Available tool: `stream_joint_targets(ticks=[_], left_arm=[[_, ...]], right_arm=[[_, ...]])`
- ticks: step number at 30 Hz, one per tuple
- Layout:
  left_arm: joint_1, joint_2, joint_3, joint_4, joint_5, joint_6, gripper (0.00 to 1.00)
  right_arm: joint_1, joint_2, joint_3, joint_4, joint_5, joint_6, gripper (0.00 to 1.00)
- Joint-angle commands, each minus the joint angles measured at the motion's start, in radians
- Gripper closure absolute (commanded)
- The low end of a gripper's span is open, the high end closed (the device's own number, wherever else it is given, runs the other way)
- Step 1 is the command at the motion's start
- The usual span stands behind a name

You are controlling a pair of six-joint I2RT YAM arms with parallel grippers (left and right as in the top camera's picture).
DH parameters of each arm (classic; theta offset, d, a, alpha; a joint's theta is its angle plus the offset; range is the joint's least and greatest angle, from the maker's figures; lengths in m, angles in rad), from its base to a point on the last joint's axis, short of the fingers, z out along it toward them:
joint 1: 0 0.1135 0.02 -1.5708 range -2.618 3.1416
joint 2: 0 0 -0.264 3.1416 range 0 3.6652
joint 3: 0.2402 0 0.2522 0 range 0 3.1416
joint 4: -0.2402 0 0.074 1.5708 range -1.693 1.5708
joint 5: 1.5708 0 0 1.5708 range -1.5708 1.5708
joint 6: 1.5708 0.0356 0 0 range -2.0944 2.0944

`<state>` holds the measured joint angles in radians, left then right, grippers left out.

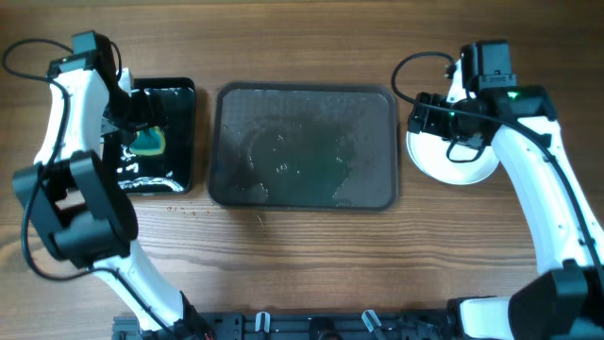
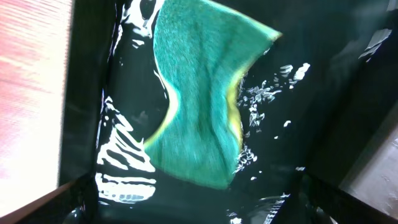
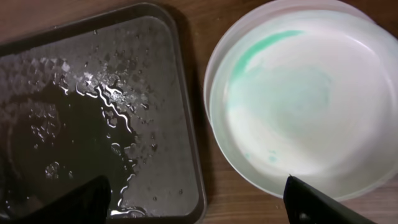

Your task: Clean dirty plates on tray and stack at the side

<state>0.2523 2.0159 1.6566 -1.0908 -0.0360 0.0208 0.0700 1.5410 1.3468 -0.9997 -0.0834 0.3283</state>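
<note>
- Now you're at the tail end: the tray point(image 1: 283, 142) holds only beads of water. The plates point(image 1: 436, 161) sit stacked on the table point(image 1: 302, 255) just beside the tray's right short edge, and at least two rims show in the right wrist view.
- The top plate point(image 3: 298, 112) carries a pale teal streak near its rim, so I judge one more wipe is owed.
- Your right gripper point(image 3: 196, 186) hangs over the gap between tray and plates, fingers spread wide, gripping nothing.
- Your left gripper point(image 1: 127, 118) is above the black container point(image 1: 179, 132), over the green-and-yellow sponge point(image 2: 199, 93) lying in the water. The fingers are spread, not pinching it.
- The next move, as I judge it: lift the sponge clear of the container's wall and carry it across the bare tray — but take the right gripper off the plates first.
- Mind the tray's low rim, close against the plates; open table lies on the near side of the tray.
</note>
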Motion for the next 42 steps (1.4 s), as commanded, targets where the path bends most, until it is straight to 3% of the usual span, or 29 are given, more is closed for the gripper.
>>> stream_joint_targets(ticks=[1, 3, 5, 6, 9, 12, 23, 31, 42], left_arm=[[-0.04, -0.165, 0.046, -0.019, -0.006, -0.01, 0.0], [-0.049, -0.188, 0.046, -0.022, -0.006, -0.01, 0.0], [-0.058, -0.203, 0.046, -0.022, -0.006, -0.01, 0.0], [-0.059, -0.203, 0.046, -0.022, -0.006, -0.01, 0.0], [-0.059, -0.201, 0.045, -0.028, -0.005, -0.01, 0.0], [-0.059, -0.201, 0.045, -0.028, -0.006, -0.009, 0.0], [-0.059, -0.201, 0.045, -0.029, -0.006, -0.01, 0.0], [-0.059, -0.201, 0.045, -0.028, -0.006, -0.009, 0.0], [-0.059, -0.201, 0.045, -0.028, -0.006, -0.009, 0.0]], right_arm=[[-0.038, -0.051, 0.033, -0.057, 0.068, 0.043, 0.09], [-0.057, -0.046, 0.023, -0.073, 0.068, 0.043, 0.1], [-0.075, -0.043, -0.004, -0.083, 0.068, 0.043, 0.2], [-0.079, -0.042, -0.023, -0.087, 0.068, 0.043, 0.32], [-0.085, -0.041, -0.097, -0.088, 0.068, 0.051, 0.83], [-0.085, -0.041, -0.175, -0.083, 0.068, 0.076, 0.96], [-0.085, -0.041, -0.301, -0.099, 0.134, 0.111, 0.96], [-0.085, -0.041, -0.45, 0.148, 0.16, 0.116, 0.96], [-0.085, 0.005, -0.465, 0.367, 0.165, 0.085, 0.96]])
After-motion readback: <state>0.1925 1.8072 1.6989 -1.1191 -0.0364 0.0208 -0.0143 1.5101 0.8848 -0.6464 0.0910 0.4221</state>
